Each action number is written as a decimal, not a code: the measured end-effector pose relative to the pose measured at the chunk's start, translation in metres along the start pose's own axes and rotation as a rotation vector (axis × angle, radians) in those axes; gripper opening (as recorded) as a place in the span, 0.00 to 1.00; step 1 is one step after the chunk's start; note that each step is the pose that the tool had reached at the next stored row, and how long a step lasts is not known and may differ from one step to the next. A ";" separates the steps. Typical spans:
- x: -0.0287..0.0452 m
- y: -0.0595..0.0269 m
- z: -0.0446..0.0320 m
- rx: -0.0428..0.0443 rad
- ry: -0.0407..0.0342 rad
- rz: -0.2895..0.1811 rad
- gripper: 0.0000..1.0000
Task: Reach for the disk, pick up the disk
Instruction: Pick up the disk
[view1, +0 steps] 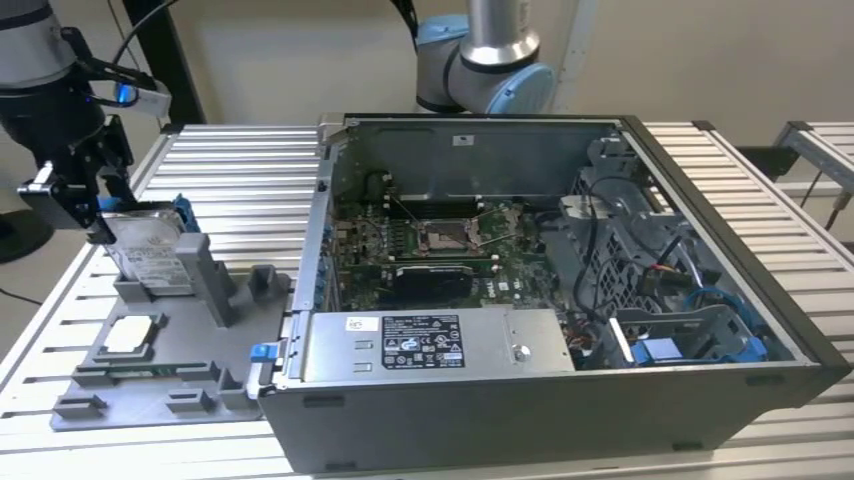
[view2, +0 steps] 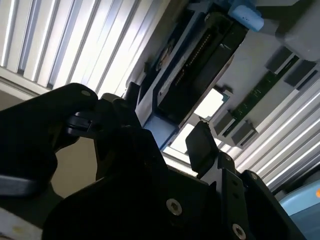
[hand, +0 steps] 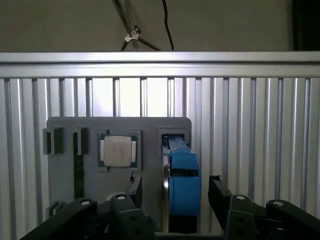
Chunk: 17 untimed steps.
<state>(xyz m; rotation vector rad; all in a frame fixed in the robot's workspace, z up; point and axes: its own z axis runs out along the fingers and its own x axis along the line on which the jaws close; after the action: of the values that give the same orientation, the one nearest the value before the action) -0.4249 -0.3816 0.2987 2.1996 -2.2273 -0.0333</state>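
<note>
Standing on edge in the grey fixture (view1: 134, 392) at the exterior view's left, the disk (view1: 150, 258) shows a white label, print too small to read. The gripper (view1: 107, 218) is at the disk's upper edge, well apart from the computer case (view1: 561, 300).

Second wrist view: jaws wide, disk (view2: 200, 70) between them.

First wrist view: gaps either side of the disk's blue bracket (hand: 182, 185), chip (hand: 117, 151) beside it, and the slatted counter (hand: 250, 150) lies open past the fixture's edge.

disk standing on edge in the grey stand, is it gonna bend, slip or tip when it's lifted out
The disk looks like a metal slab in a blue frame, so it is probably stiff and fairly heavy. It stands on edge in the grey stand, so it may tip once freed. Its smooth sides could slip in the end effector.
</note>
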 end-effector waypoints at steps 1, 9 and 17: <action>0.0000 -0.0001 0.0019 0.0000 0.0002 -0.007 1.00; 0.0000 -0.0005 0.0165 -0.0001 0.0009 -0.041 1.00; -0.0001 -0.0008 0.0310 -0.0003 -0.0002 -0.052 1.00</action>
<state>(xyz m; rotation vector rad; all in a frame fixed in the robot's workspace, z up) -0.4248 -0.3812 0.2677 2.2566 -2.1701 -0.0343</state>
